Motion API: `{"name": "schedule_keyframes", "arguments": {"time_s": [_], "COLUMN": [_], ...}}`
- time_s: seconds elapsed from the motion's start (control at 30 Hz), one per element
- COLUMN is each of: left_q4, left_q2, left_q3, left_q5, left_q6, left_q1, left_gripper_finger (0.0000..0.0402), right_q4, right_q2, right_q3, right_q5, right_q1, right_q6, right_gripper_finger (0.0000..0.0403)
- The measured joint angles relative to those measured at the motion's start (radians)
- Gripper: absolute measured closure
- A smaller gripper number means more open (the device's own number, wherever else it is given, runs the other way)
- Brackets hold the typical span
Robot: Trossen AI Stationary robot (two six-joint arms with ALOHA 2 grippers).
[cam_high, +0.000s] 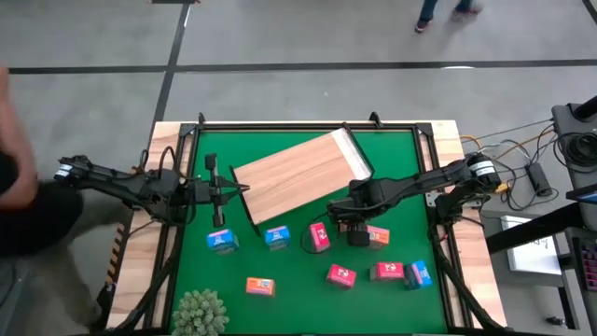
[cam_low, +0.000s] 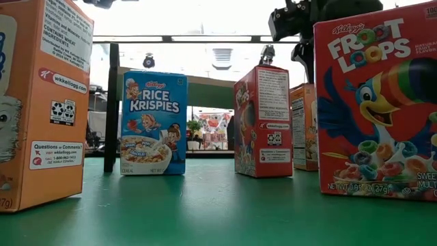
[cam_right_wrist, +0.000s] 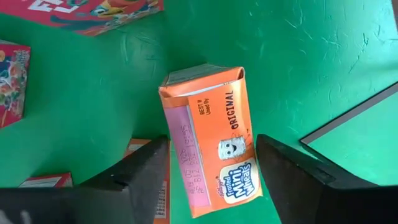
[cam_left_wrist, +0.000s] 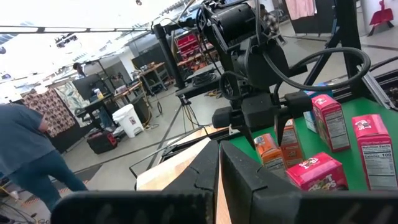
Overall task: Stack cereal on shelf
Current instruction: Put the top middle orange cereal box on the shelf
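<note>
The shelf (cam_high: 298,177), a light-wood board with a dark metal frame, lies askew on the green mat. My left gripper (cam_high: 244,189) is shut at its left edge. My right gripper (cam_right_wrist: 212,140) points down, open, over an upright orange cereal box (cam_right_wrist: 208,143). One finger stands on each side of the box without touching it. In the high view this gripper (cam_high: 359,233) is just near of the shelf. More cereal boxes stand on the mat: blue ones (cam_high: 222,241) (cam_high: 277,238) (cam_high: 420,273), pink-red ones (cam_high: 319,236) (cam_high: 340,275) (cam_high: 387,271) and two orange ones (cam_high: 260,286). My left gripper comes level from the table's left and is shut at the shelf's left edge (cam_high: 239,184). In the left wrist view its own fingers (cam_left_wrist: 249,186) hide the place of contact, with the wood (cam_left_wrist: 177,168) showing just past them. The shelf stays on the mat.
A fuzzy green plant (cam_high: 201,313) stands at the near left edge. A person (cam_high: 14,187) stands beside the table's left side. Cables and equipment (cam_high: 536,177) lie off the right edge. Bare mat shows in the far left corner (cam_high: 215,149).
</note>
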Motion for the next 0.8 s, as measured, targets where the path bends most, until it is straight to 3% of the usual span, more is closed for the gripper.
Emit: {"name": "schedule_keyframes", "arguments": {"time_s": [0.43, 0.8], "left_q4": [0.006, 0.007], "left_q2": [0.000, 0.000], "left_q3": [0.000, 0.000], "left_q5": [0.000, 0.000], "left_q6": [-0.007, -0.013], "left_q1": [0.000, 0.000], "left_gripper_finger": [0.0402, 0.0402], "right_q4": [0.000, -0.052], "right_q2": [-0.009, -0.036], "right_q3": [0.000, 0.091], "right_q5": [0.000, -0.025], "right_q1": [0.000, 0.000], "right_q6": [0.030, 0.052], "right_gripper_finger": [0.0263, 0.0277]}}
